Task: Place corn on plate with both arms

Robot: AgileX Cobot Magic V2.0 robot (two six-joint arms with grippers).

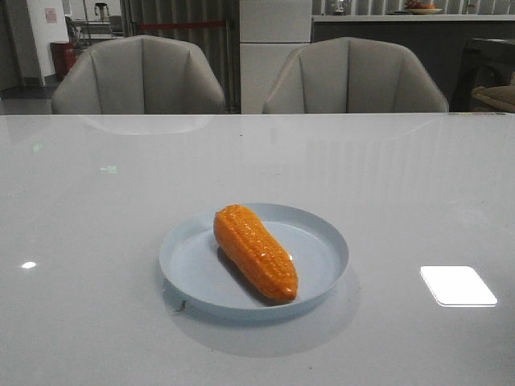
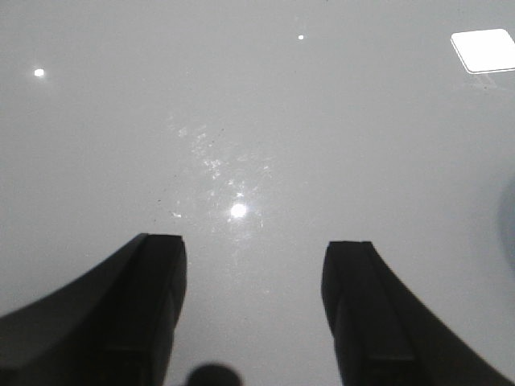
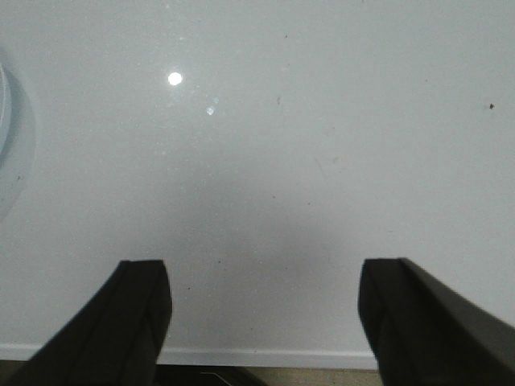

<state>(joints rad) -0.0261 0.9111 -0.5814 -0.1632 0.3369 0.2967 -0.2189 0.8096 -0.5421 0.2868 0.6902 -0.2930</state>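
The bright orange corn (image 1: 255, 250) lies diagonally on the pale blue plate (image 1: 322, 233) near the middle of the table, its tapered end toward the front. Neither arm shows in the front view. My left gripper (image 2: 253, 249) hangs open over bare white table, nothing between its fingers; a pale blue blur at the frame's edge may be the plate (image 2: 510, 217). My right gripper (image 3: 265, 273) is open too, above bare table close to the table's edge, with a sliver of the plate (image 3: 6, 137) at the side of its view.
The glossy white table (image 1: 96, 241) reflects ceiling lights (image 1: 458, 285). Two grey chairs (image 1: 138, 76) stand behind its far edge. The table's edge (image 3: 265, 356) shows just behind the right gripper's fingers.
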